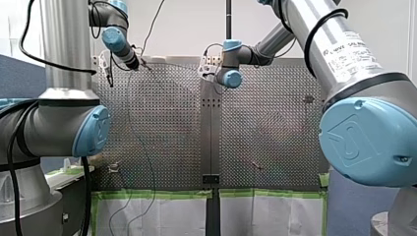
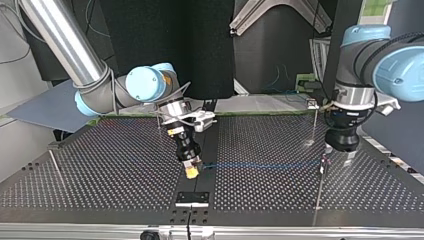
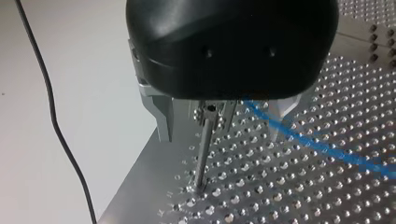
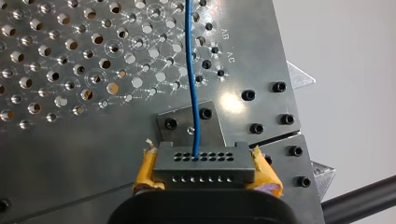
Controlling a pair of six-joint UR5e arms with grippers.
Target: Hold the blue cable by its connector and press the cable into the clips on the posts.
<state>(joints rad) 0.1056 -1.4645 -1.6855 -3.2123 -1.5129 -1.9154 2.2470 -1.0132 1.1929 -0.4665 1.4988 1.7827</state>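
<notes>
The blue cable [image 2: 260, 165] runs low across the perforated table [image 2: 110, 165] between both grippers. At one end, my right gripper [image 2: 191, 171] is shut on the grey connector [image 4: 204, 165], which sits between its yellow pads [image 4: 268, 175]; the cable [image 4: 194, 93] leads straight away from it. My left gripper [image 3: 223, 126] is open. Its metal fingers [image 3: 163, 121] straddle a thin post [image 3: 203, 149] without touching it. The clip [image 3: 208, 111] tops this post, and the cable [image 3: 322, 147] passes right beside it. In the top view my left gripper [image 2: 339, 155] hangs over that post [image 2: 320, 182].
Two more thin posts stand on the table, one behind my left gripper [image 2: 314, 122] and one at the top view's far left [image 2: 56, 167]. A black bracket [image 2: 192, 198] is bolted at the near edge. A loose black cord [image 3: 56, 130] hangs beside the table's edge.
</notes>
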